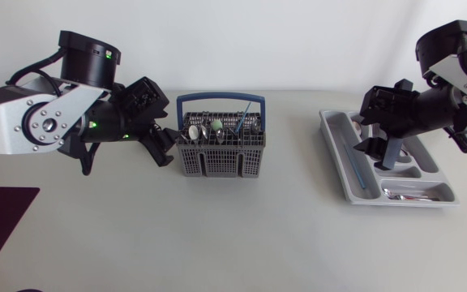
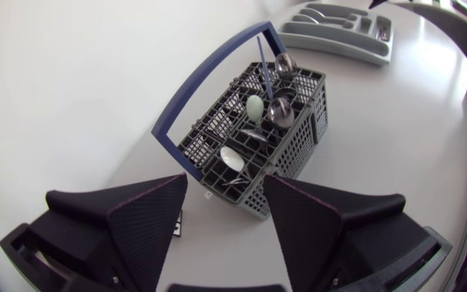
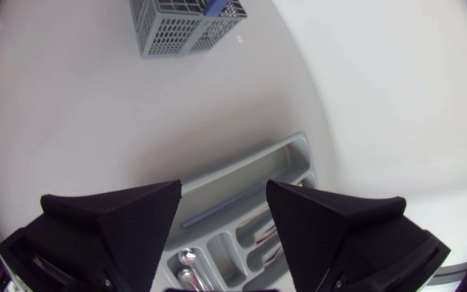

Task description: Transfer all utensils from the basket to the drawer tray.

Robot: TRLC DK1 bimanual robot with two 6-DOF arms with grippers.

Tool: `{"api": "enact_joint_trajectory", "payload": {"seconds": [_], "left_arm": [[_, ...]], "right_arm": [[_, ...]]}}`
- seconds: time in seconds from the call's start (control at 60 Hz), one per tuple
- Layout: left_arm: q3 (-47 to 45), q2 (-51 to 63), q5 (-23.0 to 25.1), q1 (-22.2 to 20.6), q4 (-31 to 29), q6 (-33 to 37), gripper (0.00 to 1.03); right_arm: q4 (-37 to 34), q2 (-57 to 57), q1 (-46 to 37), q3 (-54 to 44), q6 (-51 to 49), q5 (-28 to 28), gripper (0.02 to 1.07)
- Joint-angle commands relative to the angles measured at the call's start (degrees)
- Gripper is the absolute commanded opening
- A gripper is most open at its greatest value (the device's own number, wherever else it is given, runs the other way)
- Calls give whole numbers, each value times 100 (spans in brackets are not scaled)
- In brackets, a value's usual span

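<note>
The grey wire basket [image 1: 221,150] with a blue handle stands mid-table and holds several utensils: a pale green spoon [image 2: 254,105], silver spoons [image 2: 280,112] and a thin blue utensil [image 2: 262,61]. My left gripper [image 1: 164,146] is open just left of the basket, nothing between its fingers [image 2: 148,219]. The grey drawer tray [image 1: 335,158] lies at the right. A blue utensil [image 3: 221,207] rests in its long compartment, and silver cutlery [image 1: 412,193] in an end compartment. My right gripper [image 3: 221,211] hovers open over the tray, holding nothing.
A dark purple mat [image 1: 2,219] covers the table's front left corner. Bare white tabletop stretches between basket and tray. In the right wrist view the basket [image 3: 186,24] shows far ahead of the gripper.
</note>
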Motion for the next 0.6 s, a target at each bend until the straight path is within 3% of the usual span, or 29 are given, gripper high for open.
{"api": "enact_joint_trajectory", "payload": {"seconds": [0.0, 0.3, 0.417, 0.583], "left_arm": [[-10, -43, 57, 40, -61, 1226, 68], [-19, 326, 215, -39, -184, 3976, 67], [200, 652, 215, 5, -333, 4750, 66], [631, 1144, 233, 145, -377, 5409, 55]], "right_arm": [[-60, -142, 276, -355, 623, -83, 88], [485, -326, 1164, -1216, 1291, -215, 88], [572, -353, 1419, -1331, 1493, -215, 88], [687, -370, 1841, -1568, 1704, -198, 88]]}}
